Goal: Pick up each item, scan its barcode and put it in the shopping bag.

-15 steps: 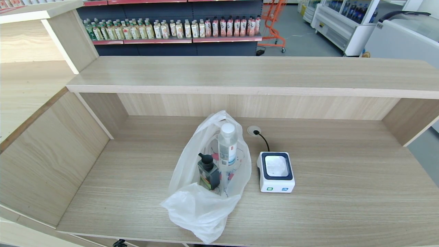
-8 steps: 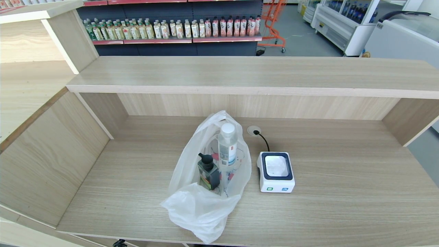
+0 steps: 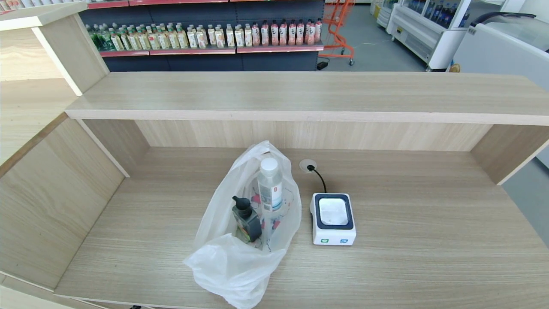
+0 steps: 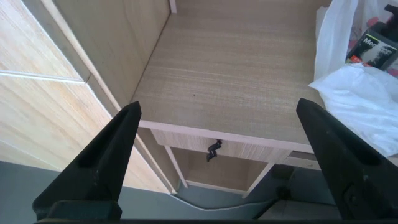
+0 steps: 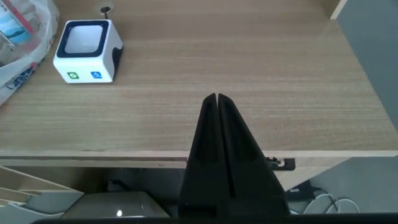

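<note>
A thin white shopping bag stands open on the wooden counter, left of the white barcode scanner. Inside the bag a clear bottle with a white cap and a dark pump bottle stand upright. My left gripper hangs open over the counter's front left corner, apart from the bag and the dark bottle. My right gripper is shut on nothing above the counter's front edge, well away from the scanner and the bag.
A raised ledge runs along the back of the counter, with wooden side panels on the left and right. The scanner's cable runs into a grommet hole. Bare counter stretches right of the scanner.
The whole head view has shifted, so the camera moved; bag, bottles and scanner keep their places relative to one another.
</note>
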{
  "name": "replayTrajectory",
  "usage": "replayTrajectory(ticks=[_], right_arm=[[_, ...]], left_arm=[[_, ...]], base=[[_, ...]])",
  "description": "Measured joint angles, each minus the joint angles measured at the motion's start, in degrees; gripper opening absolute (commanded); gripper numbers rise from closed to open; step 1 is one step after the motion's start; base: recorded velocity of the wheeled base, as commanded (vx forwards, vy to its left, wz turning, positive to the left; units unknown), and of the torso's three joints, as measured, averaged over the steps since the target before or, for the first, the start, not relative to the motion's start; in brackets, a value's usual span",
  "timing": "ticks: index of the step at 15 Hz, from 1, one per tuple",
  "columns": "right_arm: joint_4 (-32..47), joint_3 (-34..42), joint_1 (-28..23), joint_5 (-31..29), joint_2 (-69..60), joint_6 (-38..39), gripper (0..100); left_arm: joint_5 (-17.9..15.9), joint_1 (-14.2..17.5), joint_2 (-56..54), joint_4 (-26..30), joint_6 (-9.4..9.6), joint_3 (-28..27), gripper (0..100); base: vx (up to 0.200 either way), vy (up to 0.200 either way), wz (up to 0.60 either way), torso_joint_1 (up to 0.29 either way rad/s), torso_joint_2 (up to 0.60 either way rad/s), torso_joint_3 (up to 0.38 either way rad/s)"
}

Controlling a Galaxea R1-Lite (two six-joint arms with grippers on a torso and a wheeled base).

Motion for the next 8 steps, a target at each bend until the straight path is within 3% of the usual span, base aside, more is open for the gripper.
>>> replayTrajectory(ticks=[5, 7, 8], right_arm=[[-0.04, -0.02, -0.15, 0.05, 0.01, -0.02, 0], [0.0, 0.0, -0.02, 0.0, 0.04, -0.02, 0], [-0.04, 0.0, -0.05, 0.02, 0.04, -0.02, 0]], left_arm=[[0.0, -0.12, -0.05, 0.02, -0.02, 0.0, 100], [0.0, -0.05, -0.05, 0.0, -0.05, 0.0, 100], [0.02, -0.15, -0.05, 0.0, -0.05, 0.0, 100]], base=[[0.0, 0.0, 0.0, 0.0, 0.0, 0.0], [0.2, 0.0, 0.0, 0.007, 0.0, 0.002], [0.0, 0.0, 0.0, 0.0, 0.0, 0.0]])
